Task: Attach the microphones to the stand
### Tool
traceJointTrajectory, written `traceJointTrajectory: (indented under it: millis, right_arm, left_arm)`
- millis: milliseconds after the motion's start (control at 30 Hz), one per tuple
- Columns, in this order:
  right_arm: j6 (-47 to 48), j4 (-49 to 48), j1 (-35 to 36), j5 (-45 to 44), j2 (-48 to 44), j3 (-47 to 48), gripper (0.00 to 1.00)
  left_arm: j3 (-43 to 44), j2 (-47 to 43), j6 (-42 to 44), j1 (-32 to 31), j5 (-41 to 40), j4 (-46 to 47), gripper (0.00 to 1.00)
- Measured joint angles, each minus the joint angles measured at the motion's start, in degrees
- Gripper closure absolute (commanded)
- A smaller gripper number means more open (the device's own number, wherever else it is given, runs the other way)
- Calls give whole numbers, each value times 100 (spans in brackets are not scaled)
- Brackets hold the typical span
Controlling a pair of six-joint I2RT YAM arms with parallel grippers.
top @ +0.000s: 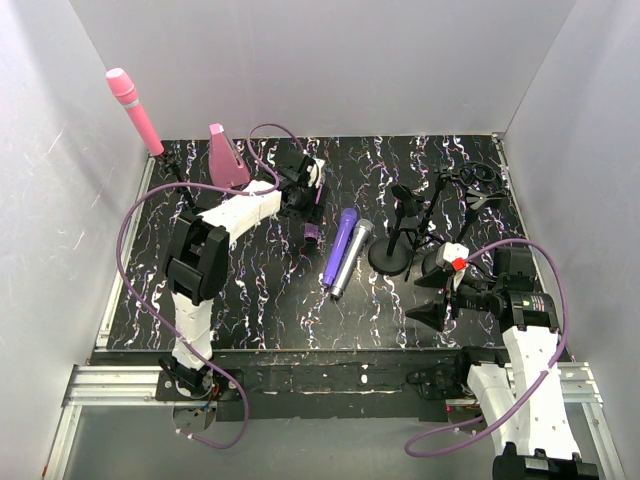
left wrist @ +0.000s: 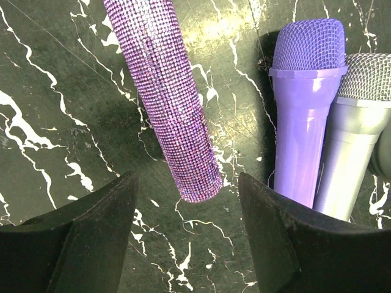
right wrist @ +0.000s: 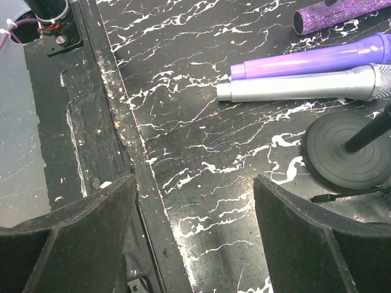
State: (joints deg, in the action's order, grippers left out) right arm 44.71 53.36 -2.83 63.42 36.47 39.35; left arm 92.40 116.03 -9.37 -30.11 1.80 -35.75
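Observation:
The glittery purple microphone (left wrist: 168,97) lies on the black marbled mat, with its butt end between the fingertips of my open left gripper (left wrist: 186,183). From above only a short end of the glittery microphone (top: 312,234) shows below the left gripper (top: 305,210). The plain purple microphone (top: 340,245) and the silver-grey one (top: 352,260) lie side by side mid-mat. They also show in the left wrist view, the purple one (left wrist: 302,110) beside the silver-grey one (left wrist: 351,146). The pink microphone (top: 135,110) stands tilted at the back left. The black stand (top: 400,235) is right of centre. My right gripper (top: 425,297) is open and empty.
A pink wedge block (top: 225,155) sits at the back left beside the left arm. The stand's round base (right wrist: 345,149) is just to the back left of my right gripper (right wrist: 194,183). The mat's near edge and a metal rail (right wrist: 110,152) lie under it. White walls enclose the table.

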Motion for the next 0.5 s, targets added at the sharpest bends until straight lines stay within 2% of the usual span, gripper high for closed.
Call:
traceJointTrajectory:
  millis: [500]
  right_arm:
    - [0,0,-15,17,0,-68,15]
  left_arm:
    - [-15,-22,28,0,83,28,32]
